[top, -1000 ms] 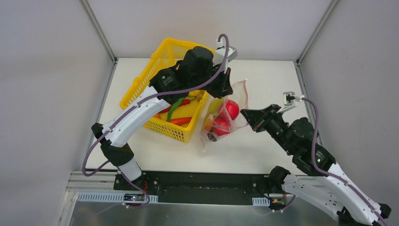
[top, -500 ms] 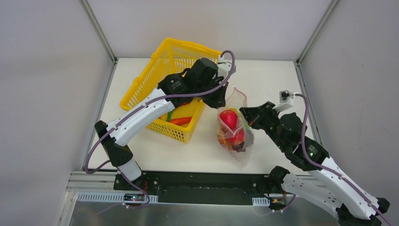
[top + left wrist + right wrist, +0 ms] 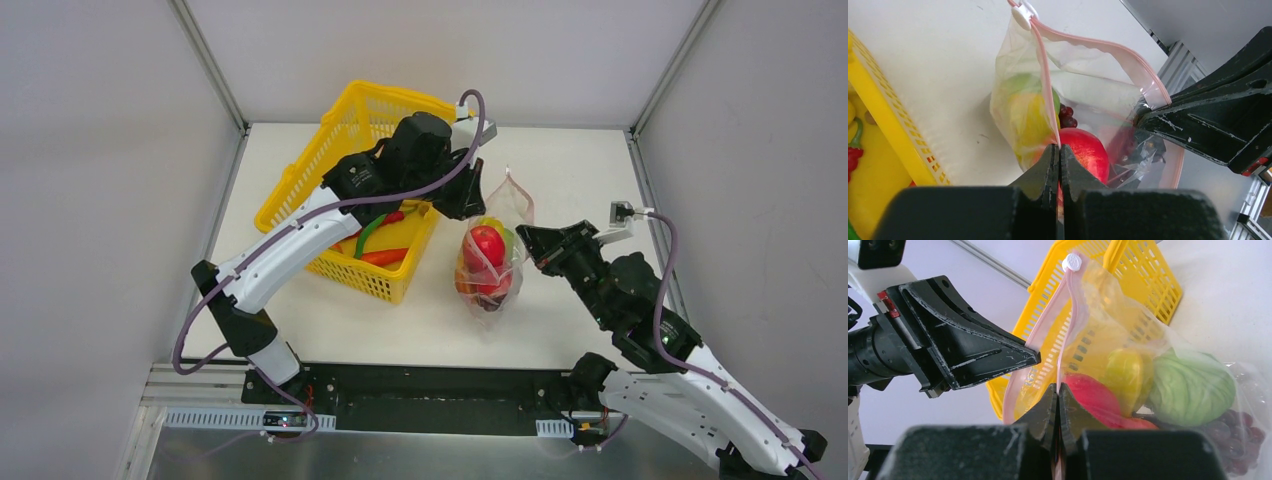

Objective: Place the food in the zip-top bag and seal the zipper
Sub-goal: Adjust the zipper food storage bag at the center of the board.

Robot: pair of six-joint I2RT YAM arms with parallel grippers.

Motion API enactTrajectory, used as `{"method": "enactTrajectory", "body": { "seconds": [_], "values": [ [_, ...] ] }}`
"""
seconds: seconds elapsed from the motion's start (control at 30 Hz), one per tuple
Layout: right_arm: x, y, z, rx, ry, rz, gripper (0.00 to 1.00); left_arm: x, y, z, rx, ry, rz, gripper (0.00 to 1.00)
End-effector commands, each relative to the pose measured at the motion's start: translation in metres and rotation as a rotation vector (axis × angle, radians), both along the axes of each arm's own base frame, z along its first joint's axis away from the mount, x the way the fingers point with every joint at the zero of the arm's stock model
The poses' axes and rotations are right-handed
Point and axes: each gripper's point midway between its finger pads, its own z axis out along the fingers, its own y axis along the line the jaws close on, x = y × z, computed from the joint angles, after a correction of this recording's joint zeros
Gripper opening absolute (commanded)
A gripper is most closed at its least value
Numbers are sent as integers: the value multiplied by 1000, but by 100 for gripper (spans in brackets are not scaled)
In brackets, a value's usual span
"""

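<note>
The clear zip-top bag (image 3: 487,285) hangs between my two grippers, just right of the basket. Inside it are a red tomato (image 3: 487,243), a green cabbage (image 3: 1193,385), a yellow piece (image 3: 1125,371) and purple grapes (image 3: 1235,440). The pink zipper (image 3: 1088,42) is parted, with its white slider (image 3: 1022,15) at the far end. My left gripper (image 3: 1059,148) is shut on one side of the mouth edge. My right gripper (image 3: 1058,388) is shut on the other side. In the top view the left gripper (image 3: 470,205) and right gripper (image 3: 525,238) face each other across the bag.
The yellow lattice basket (image 3: 400,93) stands at the back left under my left arm, holding a green pepper (image 3: 372,228), a red chili and an orange carrot (image 3: 383,256). White table (image 3: 580,170) lies behind and right of the bag; walls close three sides.
The bag swung from beside the basket out to the right, then came back a little and hangs between the grippers. Both grippers have stayed shut on its mouth.
</note>
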Motion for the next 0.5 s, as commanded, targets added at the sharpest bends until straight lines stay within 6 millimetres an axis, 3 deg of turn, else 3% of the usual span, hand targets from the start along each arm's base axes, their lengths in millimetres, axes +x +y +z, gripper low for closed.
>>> {"method": "enactTrajectory", "body": {
  "seconds": [0.0, 0.1, 0.23, 0.37, 0.47],
  "values": [
    [6, -9, 40, 155, -72, -65, 0, 10, -2, 38, -122, -62, 48, 14],
    [11, -9, 33, 182, -47, -92, 0, 10, 2, 21, -99, -29, 78, 50],
    [17, -9, 25, 186, -27, -124, 0, 11, 28, 7, -55, -42, 172, 78],
    [19, -9, 23, 189, -22, -132, 0, 6, 56, 3, -54, -55, 261, 95],
    [20, -8, 20, 186, -17, -133, 0, -1, 77, 5, -78, -64, 332, 99]
  ]
}}
